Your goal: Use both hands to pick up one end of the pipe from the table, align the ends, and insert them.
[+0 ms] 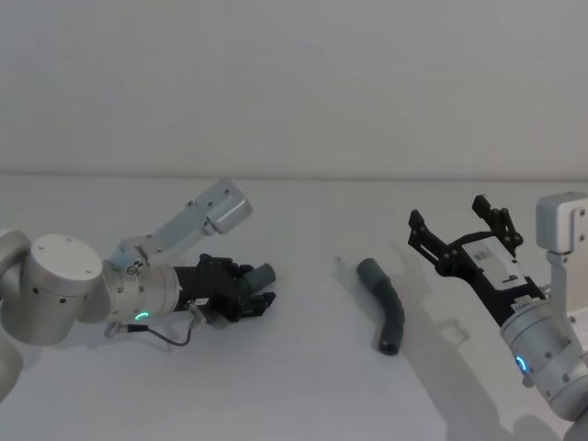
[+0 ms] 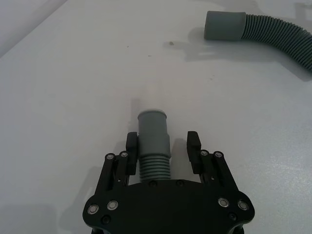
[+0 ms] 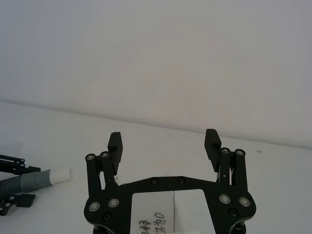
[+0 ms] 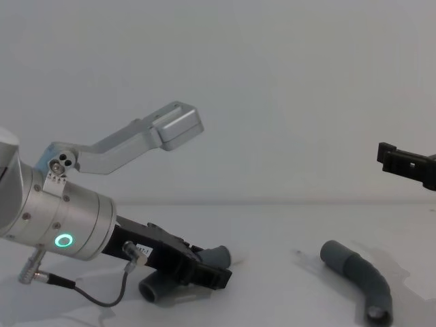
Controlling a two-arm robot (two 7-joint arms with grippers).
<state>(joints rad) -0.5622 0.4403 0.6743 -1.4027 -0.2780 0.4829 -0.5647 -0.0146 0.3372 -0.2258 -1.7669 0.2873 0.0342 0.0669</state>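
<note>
The lighter ribbed pipe piece [image 2: 154, 139] lies between the fingers of my left gripper [image 2: 162, 146], its smooth collar and pale tip pointing away from the wrist. One finger [image 2: 130, 146] touches the collar, while the other stands a small gap off it, so the gripper is open around it. In the head view this gripper [image 1: 246, 292] is low over the table [image 1: 303, 395] at left. The darker elbow-bent piece [image 1: 386, 308] rests on the table at centre right, socket end toward the back. My right gripper [image 1: 455, 228] hangs open above the table to its right, holding nothing.
A pale grey wall [image 1: 294, 83] rises behind the table's far edge. The left arm's silver wrist [image 4: 61, 228], with a green ring light and a thin cable, lies low at the front left. Bare white table separates the two pipe pieces.
</note>
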